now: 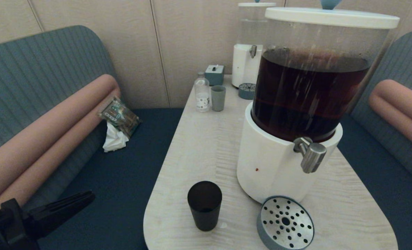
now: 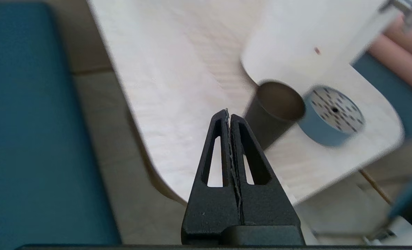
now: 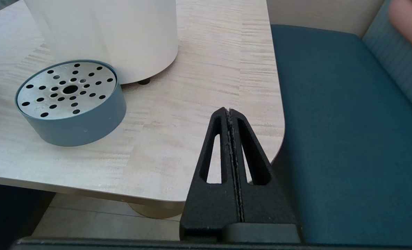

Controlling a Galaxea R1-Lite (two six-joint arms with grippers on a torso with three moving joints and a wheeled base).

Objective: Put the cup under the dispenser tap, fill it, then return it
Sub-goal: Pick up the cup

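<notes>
From the head view, the black, slightly translucent tapered tumbler (image 1: pixel 204 205) stands upright near the front edge of the pale wood-grain table (image 1: pixel 199 149), apart from the round grey drip tray with its perforated steel plate (image 1: pixel 285 223). That tray lies below the short brushed-steel spout (image 1: pixel 310 154) jutting from the white base of the large clear-tank dispenser of dark brown liquid (image 1: pixel 310 97). The left gripper (image 1: pixel 82 198) hangs low beyond the table's edge, well short of the tumbler, its jaws pressed together and empty.

In the left wrist view, the left gripper (image 2: pixel 228 114) points across the table corner; the tumbler (image 2: pixel 274 113) lies ahead of the closed tips and off to one side, in front of the drip tray (image 2: pixel 330 119).

In the right wrist view, the right gripper (image 3: pixel 228 113) rests parked off the table corner, jaws closed on nothing, the drip tray (image 3: pixel 72 104) well off to the left.

The risk, I judge: if the jaws advance without opening, the tips would shove the light tumbler over or into the tray.
</notes>
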